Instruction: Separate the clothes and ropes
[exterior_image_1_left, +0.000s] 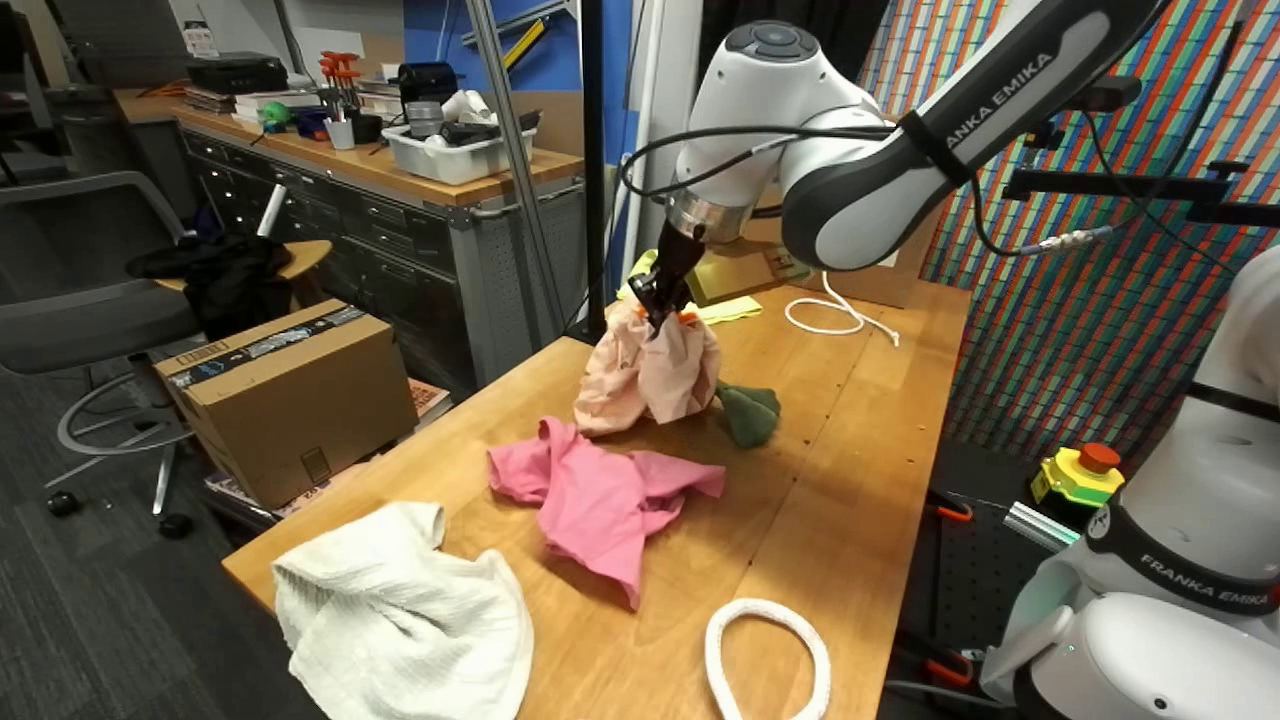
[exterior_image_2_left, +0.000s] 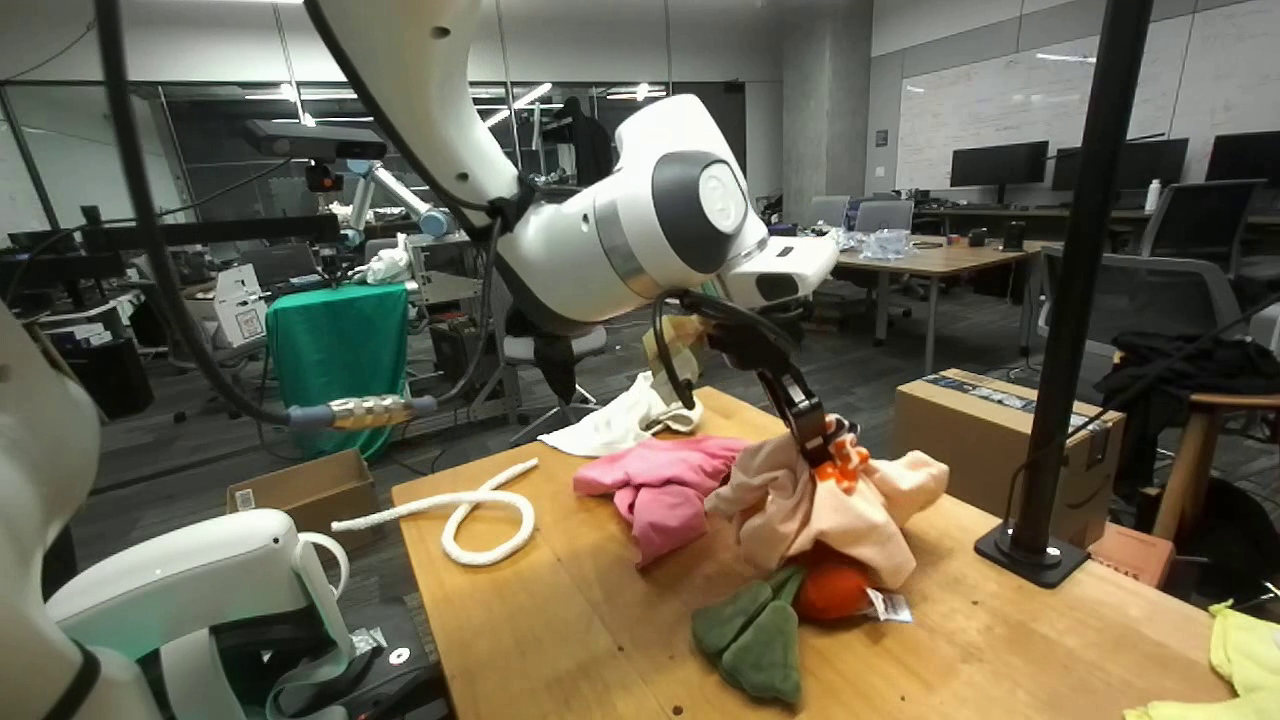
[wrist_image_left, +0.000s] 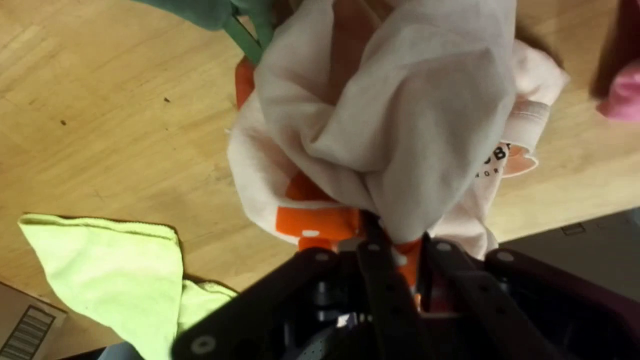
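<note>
Fingers of the end effector (wrist_image_left: 397, 240) are pinched together on a gathered fold of the pale peach cloth (exterior_image_2_left: 800, 530) with an orange patterned side; it looks like a firm grasp. Directly below the end effector, that cloth covers part of the small red rounded fabric piece (exterior_image_2_left: 832, 590), and the dark green soft fabric piece (exterior_image_2_left: 765, 645) lies just beside that on the wooden worktop (exterior_image_2_left: 540, 610). Near the end effector is the bright pink cloth (exterior_image_1_left: 605, 495), with the crumpled white cloth (exterior_image_1_left: 410, 620) past it; the yellow-green cloth (wrist_image_left: 110, 275) lies on the opposite side. Well apart from the end effector are the thick looped white rope (exterior_image_1_left: 714, 650), past the pink cloth, and a second white rope (exterior_image_1_left: 828, 331), out on the yellow-green side.

The step in hand seems to be lifting the peach cloth. Its lowest folds touch the worktop. Best go straight up, slowly, as the red piece could come along. Once the hem hangs free, carry it high enough not to drag the pink cloth, set it down away from either rope, and let the folds settle before releasing.
</note>
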